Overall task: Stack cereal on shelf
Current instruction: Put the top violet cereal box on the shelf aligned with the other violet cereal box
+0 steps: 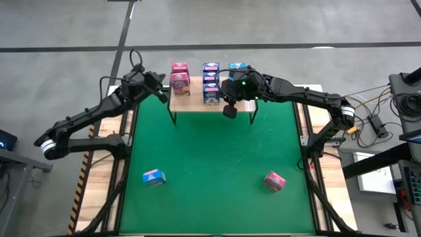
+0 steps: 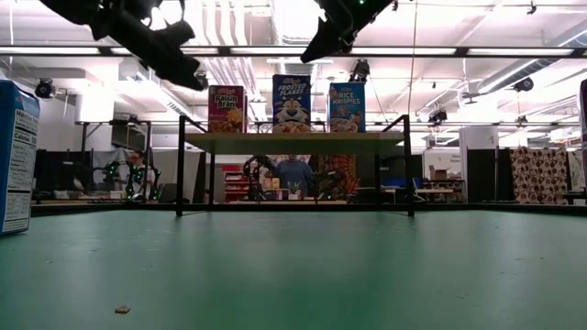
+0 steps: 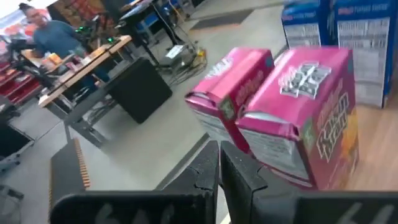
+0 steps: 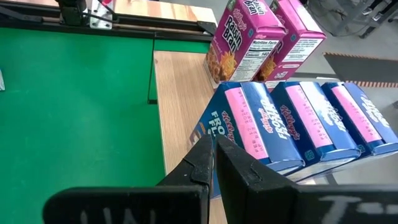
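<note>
a green mat (image 1: 217,164) covered the wooden tabletop (image 1: 105,178). beyond it, a person (image 2: 293,174) stood among workbenches, and patterned curtains (image 2: 541,174) hung at the far side.

The shelf (image 1: 212,104) is packed with boxes (image 1: 210,82) — the green mat (image 1: 210,155) has lots of room, just two boxes near the front corners.

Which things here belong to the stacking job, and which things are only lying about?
Job: the shelf; cereal boxes on it; blue box and pink box on the green mat; left claw, right claw, both shut, empty.

Lying about: a crumb on the mat.
</note>
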